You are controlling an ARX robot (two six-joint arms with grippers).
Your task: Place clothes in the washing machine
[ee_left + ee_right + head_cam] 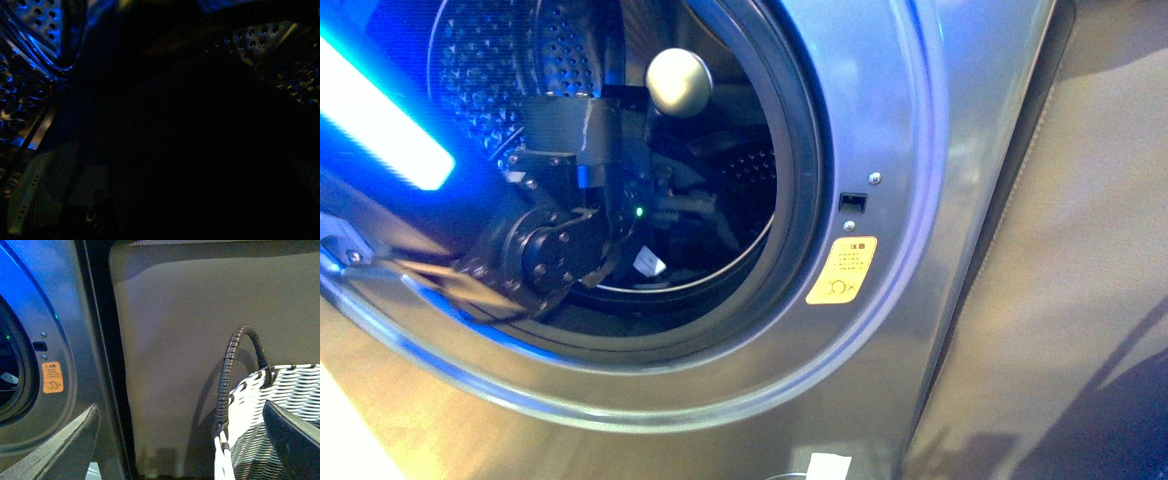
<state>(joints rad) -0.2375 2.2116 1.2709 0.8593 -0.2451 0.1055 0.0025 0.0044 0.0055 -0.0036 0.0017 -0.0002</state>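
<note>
The silver-grey washing machine (pixel 880 120) fills the front view, its round porthole open onto the perforated drum (pixel 485 60). My left arm (pixel 575 190) reaches through the porthole into the drum, and its fingers are lost in shadow there. The left wrist view is dim: drum holes (pixel 255 42) show above a dark mass of clothes (pixel 190 150) on the drum floor. A white tag (pixel 648 262) lies low in the drum. My right gripper (pixel 180 450) hangs open and empty outside, beside the washing machine (pixel 65 340).
An orange warning sticker (pixel 841 270) sits right of the porthole. A white woven basket (pixel 280 405) with a dark wrapped handle (pixel 227 370) stands close to my right gripper. A grey-brown panel (pixel 190 340) rises beside the machine. A bright blue light bar (pixel 380 110) glares at the left.
</note>
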